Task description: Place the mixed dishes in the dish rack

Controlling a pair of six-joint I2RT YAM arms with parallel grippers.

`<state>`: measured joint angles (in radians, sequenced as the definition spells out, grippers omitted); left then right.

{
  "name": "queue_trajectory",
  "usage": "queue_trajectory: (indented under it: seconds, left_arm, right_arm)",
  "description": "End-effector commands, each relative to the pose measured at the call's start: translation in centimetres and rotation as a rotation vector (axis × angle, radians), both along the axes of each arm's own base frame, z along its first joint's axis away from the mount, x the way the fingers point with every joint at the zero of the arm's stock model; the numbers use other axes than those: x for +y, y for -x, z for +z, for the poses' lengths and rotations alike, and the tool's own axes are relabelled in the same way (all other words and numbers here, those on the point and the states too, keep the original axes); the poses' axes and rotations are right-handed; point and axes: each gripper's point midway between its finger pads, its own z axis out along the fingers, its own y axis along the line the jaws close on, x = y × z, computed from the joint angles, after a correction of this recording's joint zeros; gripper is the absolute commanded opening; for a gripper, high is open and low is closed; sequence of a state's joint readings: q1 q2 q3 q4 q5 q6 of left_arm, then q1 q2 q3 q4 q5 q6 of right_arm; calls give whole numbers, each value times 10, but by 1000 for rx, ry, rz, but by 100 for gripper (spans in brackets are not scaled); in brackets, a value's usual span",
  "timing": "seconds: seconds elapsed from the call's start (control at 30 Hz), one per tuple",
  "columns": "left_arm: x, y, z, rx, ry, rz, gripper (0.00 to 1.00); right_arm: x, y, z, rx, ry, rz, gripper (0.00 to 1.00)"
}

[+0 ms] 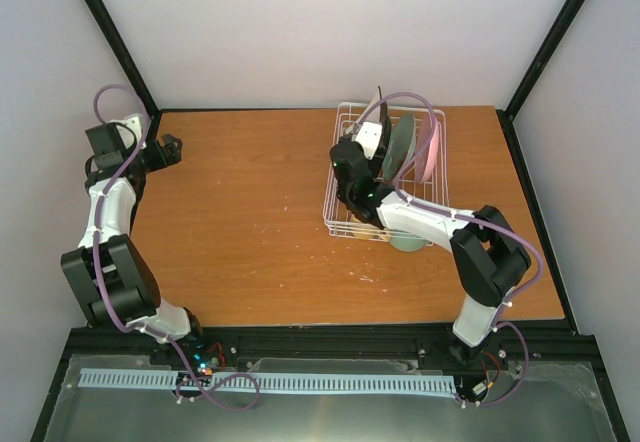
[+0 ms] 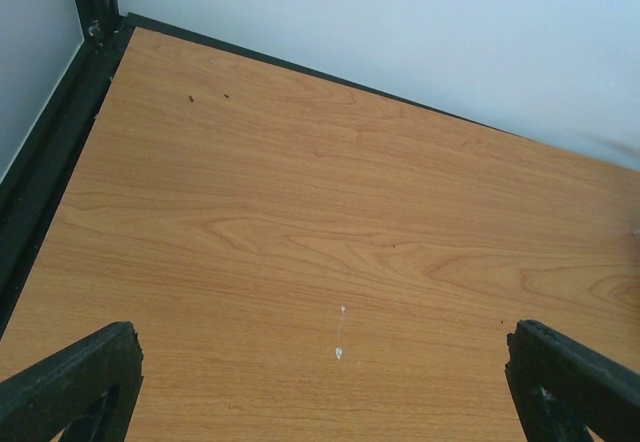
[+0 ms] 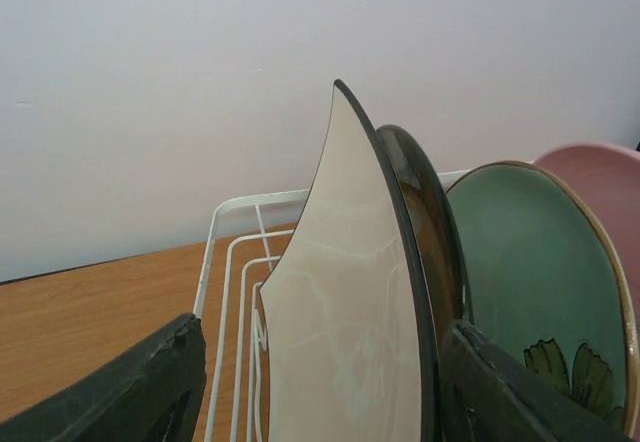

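R gripper (image 3: 325, 352) jaws apart astride cream plate (image 3: 340, 212) in rack (image 3: 225, 207); green plate (image 3: 530, 282) and pink plate (image 3: 600, 177) crowd its right. L gripper (image 2: 325, 382) wide, empty, over table (image 2: 300, 212).

The white wire dish rack (image 3: 262, 199) is sitting at the back right of the tabletop (image 1: 240, 212). Plates are standing on edge in it, close together. A cream plate (image 3: 340, 302) with a thin dark rim is leaning a little. A mint-green plate (image 3: 530, 272) with leaves painted on it is standing beside it. A pink plate (image 3: 600, 177) is standing on the far side.
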<state>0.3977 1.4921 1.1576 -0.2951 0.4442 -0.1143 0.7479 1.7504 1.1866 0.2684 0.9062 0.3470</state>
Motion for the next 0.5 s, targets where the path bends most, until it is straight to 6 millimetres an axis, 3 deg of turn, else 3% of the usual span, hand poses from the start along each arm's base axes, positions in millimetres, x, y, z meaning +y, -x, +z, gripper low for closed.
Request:
queue_trajectory:
  seconds: [0.0,0.3,0.47]
  left_arm:
    - [2,6,19,-36,-3,18,100]
    - [-2,10,27,-50,13,19,100]
    - [-7,13,37,-79,26,8,100]
  right_arm:
    - [-8,7,25,-54,-22,-5,64]
    - [-17,17,45,-92,-38,-1,64]
    - [-25,26,74,-143,-51,5,64]
